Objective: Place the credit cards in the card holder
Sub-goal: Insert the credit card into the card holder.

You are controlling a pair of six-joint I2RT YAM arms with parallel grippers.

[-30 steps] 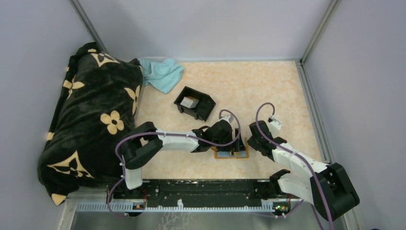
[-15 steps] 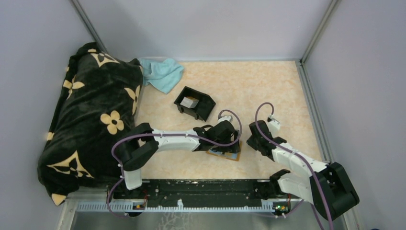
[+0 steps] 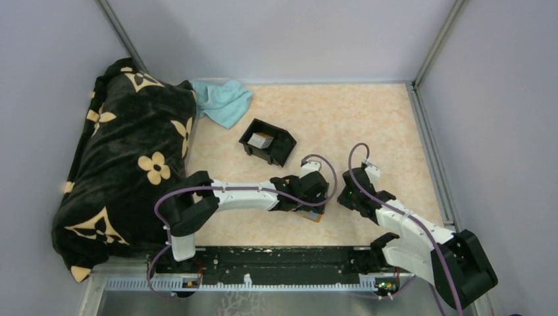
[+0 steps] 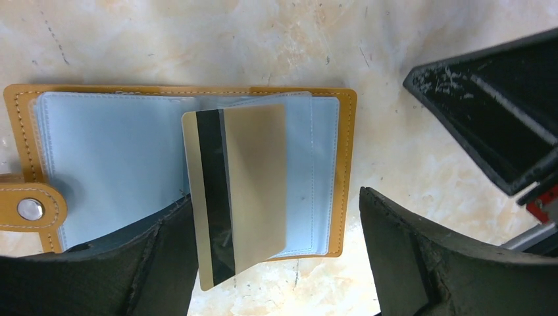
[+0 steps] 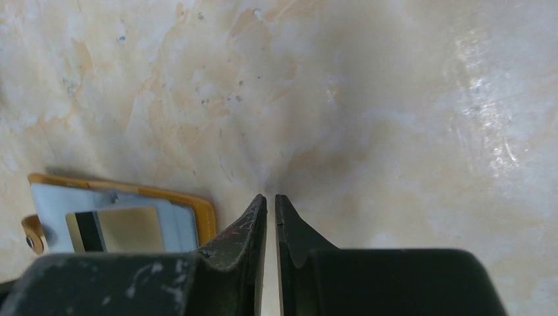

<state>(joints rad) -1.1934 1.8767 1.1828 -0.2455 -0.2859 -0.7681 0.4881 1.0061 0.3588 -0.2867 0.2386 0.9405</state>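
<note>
The card holder [image 4: 112, 164] lies open on the desk [image 5: 368, 99]. A gold credit card [image 4: 253, 187] with a black stripe rests tilted on its pale blue sleeves, one end past the edge. The left gripper [image 4: 279, 263] hangs over it, jaws released wide. The right gripper [image 5: 270, 217], jaws clenched and empty, is just beside the holder.

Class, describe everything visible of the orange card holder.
The orange-tan, leather-like folding card holder lies open and flat on the marbled beige table, its pale blue plastic sleeves facing up. Stitching edges it; a closure tab carries a metal snap. A gold card with a black stripe lies tilted across the sleeves, overhanging one edge.
</note>
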